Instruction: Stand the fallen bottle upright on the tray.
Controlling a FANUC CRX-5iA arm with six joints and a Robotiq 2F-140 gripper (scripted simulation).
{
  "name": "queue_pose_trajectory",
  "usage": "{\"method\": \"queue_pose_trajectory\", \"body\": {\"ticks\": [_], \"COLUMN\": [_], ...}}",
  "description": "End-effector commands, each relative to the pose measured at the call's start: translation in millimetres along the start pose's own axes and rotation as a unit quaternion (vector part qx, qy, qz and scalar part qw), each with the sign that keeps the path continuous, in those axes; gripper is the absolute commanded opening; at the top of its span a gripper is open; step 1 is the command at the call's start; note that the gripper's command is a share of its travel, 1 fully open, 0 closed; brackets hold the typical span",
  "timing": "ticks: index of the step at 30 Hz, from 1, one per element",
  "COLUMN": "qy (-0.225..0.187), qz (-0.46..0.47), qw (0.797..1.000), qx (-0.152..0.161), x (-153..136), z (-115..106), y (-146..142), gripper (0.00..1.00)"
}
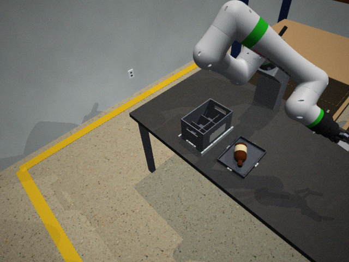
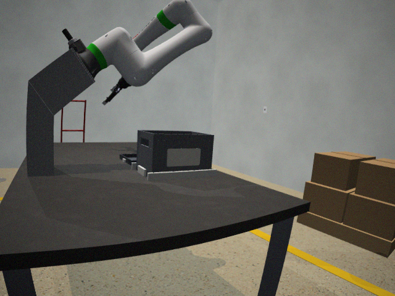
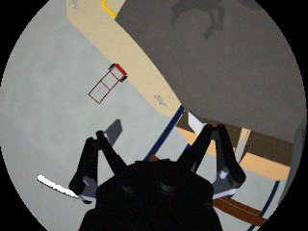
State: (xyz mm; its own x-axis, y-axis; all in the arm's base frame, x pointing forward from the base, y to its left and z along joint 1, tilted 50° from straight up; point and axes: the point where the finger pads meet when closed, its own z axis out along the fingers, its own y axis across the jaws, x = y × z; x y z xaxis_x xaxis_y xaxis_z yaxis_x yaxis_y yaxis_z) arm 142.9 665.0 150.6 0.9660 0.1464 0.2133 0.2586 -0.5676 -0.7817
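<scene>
- One brown bottle with a cream label band (image 1: 240, 154) lies on its side on the square dark tray with a raised rim (image 1: 253, 168) (image 2: 128, 156), its neck pointing toward the table's long near edge in the top view; the exterior view does not show it.
- Beside the tray, the dark grey divided crate (image 1: 194, 136) (image 2: 159, 153) stands level, apart from it.
- The black two-fingered gripper (image 1: 344, 138) (image 2: 110, 95) (image 3: 154, 121) is spread to its full width, with nothing between its fingers.
- The step in hand looks like the approach: bring the open fingers above the bottle, one on each side of its body, their closing line square to its length.
- Going down, the fingertips should stay just off the tray floor and inside the rim, or they may shove or tip the tray.
- A firm but gentle grip, a small lift, a slow turn to bring the neck up, then base flat before release would serve best.
- The white jointed arm (image 1: 284, 53) (image 2: 178, 44) is folded high, its wrist well apart from the tray, the fingers slanting downward.
</scene>
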Motion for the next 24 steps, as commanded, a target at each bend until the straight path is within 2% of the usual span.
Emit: {"method": "queue_pose_trajectory", "body": {"ticks": [1,3,4,5,10,13,14,16,21,23,24], "qy": [0.024,0.036,0.037,0.047,0.074,0.076,0.092,0.097,0.117,0.125,0.126], "qz": [-0.062,-0.092,-0.096,-0.120,-0.187,-0.192,-0.232,-0.246,-0.294,-0.314,-0.317], "qw": [0.996,0.992,0.991,0.986,0.963,0.961,0.941,0.932,0.895,0.874,0.871], "qx": [-0.054,-0.081,-0.085,-0.108,-0.177,-0.183,-0.230,-0.247,-0.315,-0.348,-0.353], "x": [29.4,45.3,47.5,60.7,99.7,102.8,127.8,137.0,169.6,184.1,186.0], "z": [-25.9,-40.6,-42.7,-55.8,-99.4,-103.1,-135.9,-149.1,-201.9,-229.2,-232.9], "y": [36.5,54.5,56.9,71.6,113.8,117.1,143.2,152.6,185.7,200.3,202.1], "gripper": [1.00,1.00,1.00,1.00,1.00,1.00,1.00,1.00,1.00,1.00,1.00]}}
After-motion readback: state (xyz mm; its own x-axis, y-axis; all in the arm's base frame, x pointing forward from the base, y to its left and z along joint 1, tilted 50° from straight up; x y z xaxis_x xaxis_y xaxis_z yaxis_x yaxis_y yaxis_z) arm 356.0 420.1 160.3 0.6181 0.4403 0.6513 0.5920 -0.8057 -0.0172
